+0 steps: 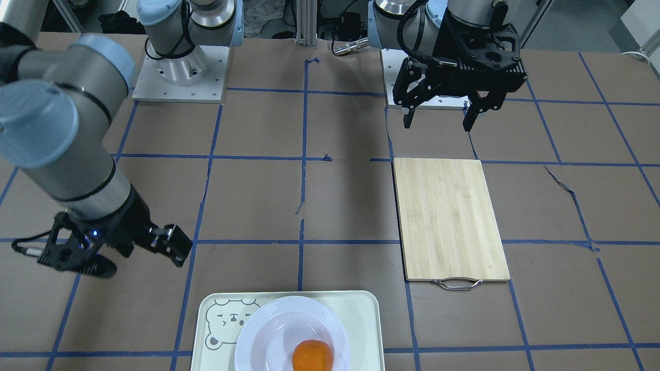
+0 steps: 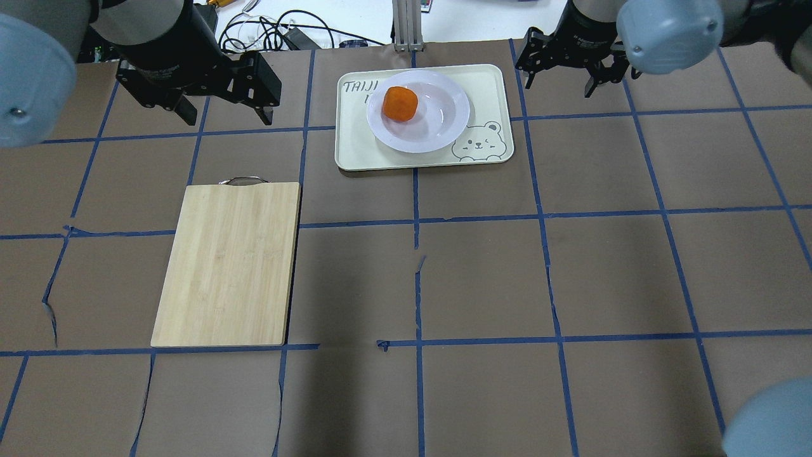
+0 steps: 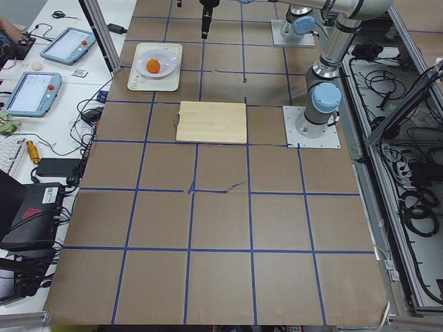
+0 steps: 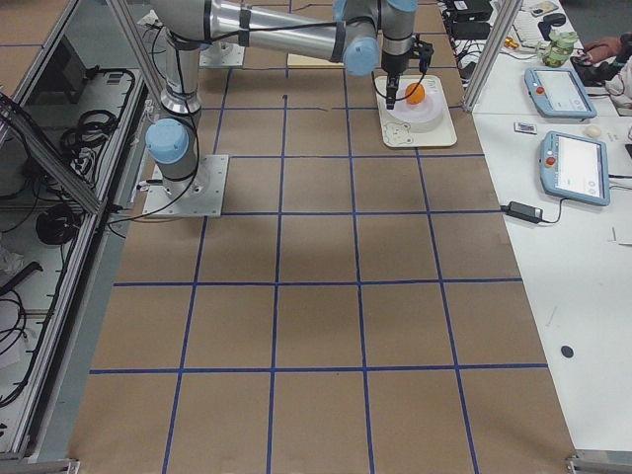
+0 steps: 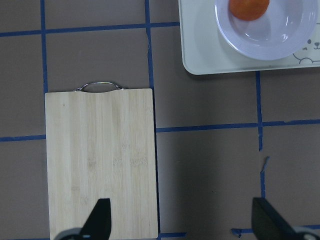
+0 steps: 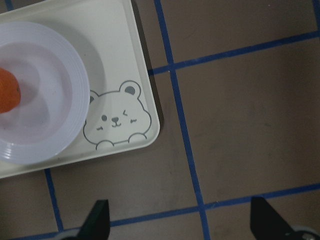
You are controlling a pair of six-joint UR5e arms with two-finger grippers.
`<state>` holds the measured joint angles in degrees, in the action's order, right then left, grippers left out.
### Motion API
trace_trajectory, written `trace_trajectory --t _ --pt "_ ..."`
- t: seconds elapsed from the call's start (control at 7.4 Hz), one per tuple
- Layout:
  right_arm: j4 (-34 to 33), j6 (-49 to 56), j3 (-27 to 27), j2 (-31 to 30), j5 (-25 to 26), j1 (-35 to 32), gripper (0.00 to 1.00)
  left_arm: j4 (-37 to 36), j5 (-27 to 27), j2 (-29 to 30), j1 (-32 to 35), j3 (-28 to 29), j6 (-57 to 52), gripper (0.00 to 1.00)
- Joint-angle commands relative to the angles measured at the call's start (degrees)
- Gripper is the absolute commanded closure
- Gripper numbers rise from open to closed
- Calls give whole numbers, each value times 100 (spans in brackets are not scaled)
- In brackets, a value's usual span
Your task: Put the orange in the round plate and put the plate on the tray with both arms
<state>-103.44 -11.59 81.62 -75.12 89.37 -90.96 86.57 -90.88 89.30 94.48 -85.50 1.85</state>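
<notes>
The orange [image 2: 399,103] is sitting in the plate [image 2: 438,127], toward its left side in the overhead view, and the plate is resting on the tray [image 2: 361,146] at the upper centre of that frame, partly covering the lettering in the tray's upper left corner and just above the bear face in its lower right. The left gripper [image 2: 228,117] is hanging in the upper left, beyond the handle end of the board [image 2: 228,266], with its fingers spread wide and nothing between them. The right gripper [image 2: 558,86] is hovering in the upper right, just beside the tray's right edge; its wrist view is showing both fingertips far apart at the bottom corners, gripping nothing. It seems to be clear of the table [image 2: 482,273], though its height is hard to judge from these angles. The board is lying flat at left centre, well apart from the tray.
</notes>
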Motion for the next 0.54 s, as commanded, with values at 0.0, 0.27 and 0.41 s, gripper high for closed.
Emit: trace_trajectory --t 0.0,0.27,0.41 --pt "473 25 73 -695 352 -317 0 0 0 0 0 7 8 0" --pt "465 734 309 -1143 282 -265 0 0 0 0 0 7 0 0" --pt "430 711 476 -1319 335 -247 0 0 0 0 0 7 8 0"
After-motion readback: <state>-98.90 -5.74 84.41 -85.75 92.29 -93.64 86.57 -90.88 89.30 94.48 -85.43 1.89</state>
